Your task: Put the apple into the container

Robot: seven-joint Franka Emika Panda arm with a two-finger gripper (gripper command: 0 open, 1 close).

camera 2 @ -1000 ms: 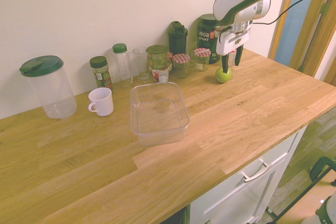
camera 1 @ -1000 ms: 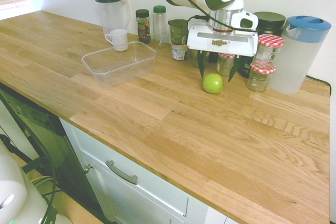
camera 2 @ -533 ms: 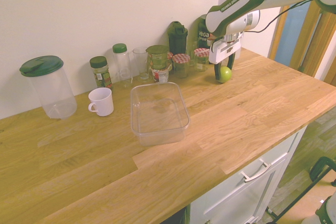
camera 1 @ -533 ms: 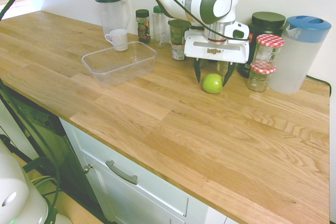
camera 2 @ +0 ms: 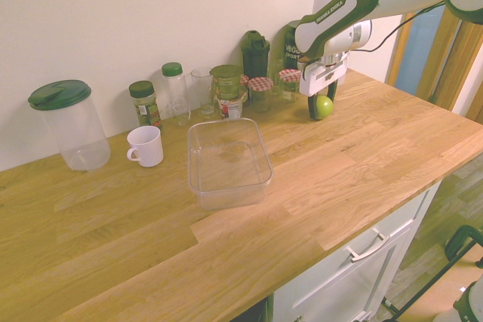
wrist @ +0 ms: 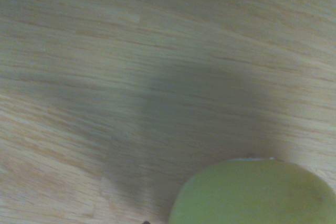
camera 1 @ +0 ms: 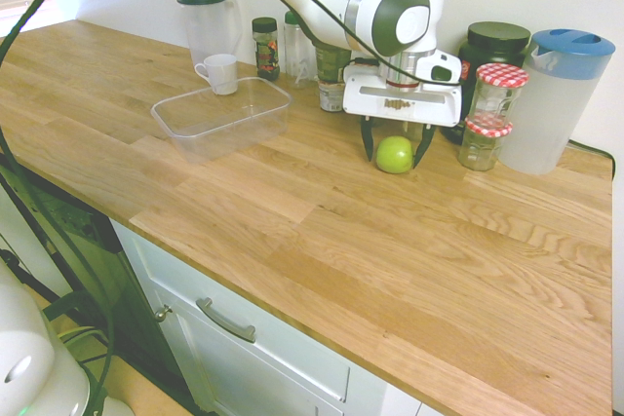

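Now the gripper (camera 1: 395, 147) has come down from just above the apple (camera 1: 395, 154) so its 2 spread fingers straddle it on the countertop (camera 1: 322, 231), gripping nothing yet, with the container (camera 1: 222, 116) well apart, so closing looks next.

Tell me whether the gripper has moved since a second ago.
Yes. The gripper has come down; its fingers now straddle the apple on the counter.
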